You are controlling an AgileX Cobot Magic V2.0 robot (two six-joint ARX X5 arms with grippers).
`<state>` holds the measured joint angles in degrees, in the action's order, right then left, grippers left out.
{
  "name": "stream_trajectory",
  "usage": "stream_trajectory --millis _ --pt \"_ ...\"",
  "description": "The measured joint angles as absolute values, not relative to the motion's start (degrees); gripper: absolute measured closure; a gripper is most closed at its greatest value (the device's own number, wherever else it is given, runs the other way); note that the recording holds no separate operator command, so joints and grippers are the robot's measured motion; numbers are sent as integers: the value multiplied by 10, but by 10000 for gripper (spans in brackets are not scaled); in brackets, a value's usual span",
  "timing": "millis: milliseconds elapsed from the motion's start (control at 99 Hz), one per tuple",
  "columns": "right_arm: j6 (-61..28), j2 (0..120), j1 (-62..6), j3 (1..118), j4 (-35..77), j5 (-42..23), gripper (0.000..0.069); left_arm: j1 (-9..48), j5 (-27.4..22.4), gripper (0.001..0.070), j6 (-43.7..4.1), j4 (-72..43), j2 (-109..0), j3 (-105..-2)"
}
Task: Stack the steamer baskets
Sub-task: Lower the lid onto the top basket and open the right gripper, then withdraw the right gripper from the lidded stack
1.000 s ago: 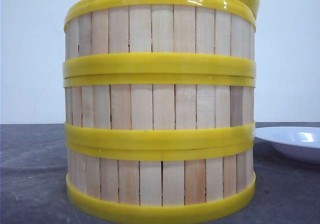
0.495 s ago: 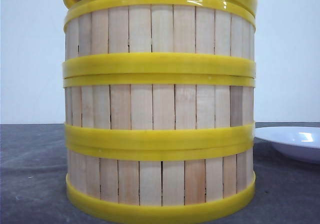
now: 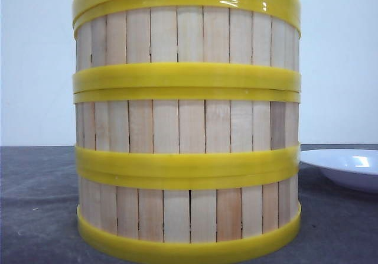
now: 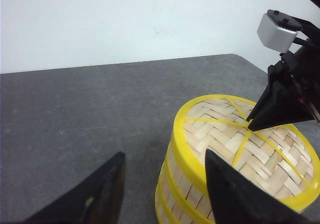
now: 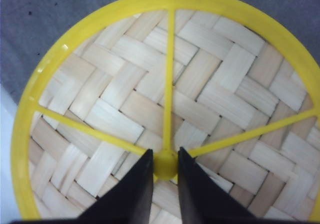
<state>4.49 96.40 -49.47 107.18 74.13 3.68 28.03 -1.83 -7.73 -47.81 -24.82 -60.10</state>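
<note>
Steamer baskets [image 3: 188, 128] stacked three high left of white plate [image 3: 345, 166], woven lid [image 5: 165, 108] on top, right gripper [image 5: 164, 170] pinching its hub, left gripper [image 4: 162, 194] spread; likely light, rigid, glossy rims slippery.

Both arms wear the same kind of fingers [image 4: 230, 194]: flat matte black wedges that taper to a point, with no pads or markings I can make out. The left gripper [image 4: 162, 189] has a tiny pale speck on one wedge. The right gripper [image 5: 164, 184] shows two narrow black blades, and seen from the left wrist its body is angular black brackets, with a small silver-grey box [image 4: 276, 31] with rounded corners mounted above and thin dark cables.
</note>
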Motion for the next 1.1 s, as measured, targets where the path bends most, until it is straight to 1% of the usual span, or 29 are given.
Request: stream_trajectory --millis 51,91,131,182,192,222,263,323,404,546,707,798,960,1101 --pt "45 965 -495 1072 741 36 632 280 -18 410 -77 -478 -248 -601" --pt "45 965 -495 1072 740 36 602 280 -18 410 -77 -478 -248 -601" --pt "45 965 -496 1072 737 39 539 280 -18 410 -77 -478 -248 -601" --pt "45 967 -499 1072 733 42 427 280 -18 410 -77 -478 -248 -601" --pt "45 968 -500 1072 732 43 394 280 -18 410 -77 -478 -248 -601" --pt "45 968 -502 1072 730 44 337 280 -18 410 -77 -478 -248 -601" --pt "44 969 -502 1072 730 44 289 280 -18 410 -77 -478 -248 -601" --pt "43 969 -502 1074 731 43 255 280 -18 410 -77 -478 -248 -601" --pt "43 969 -502 1087 734 32 239 280 -18 410 -77 -478 -248 -601" --pt "43 957 -502 1124 734 -4 233 280 -18 410 -77 -477 -248 -601" --pt "43 903 -503 1160 729 -50 233 280 -18 410 -77 -474 -248 -601" --pt "42 853 -508 1162 724 -90 233 280 -18 410 -77 -472 -248 -601" --pt "42 766 -528 1164 721 -182 233 280 -18 410 -77 -450 -248 -601" --pt "43 703 -547 1162 721 -227 233 280 -18 410 -75 -447 -248 -601"
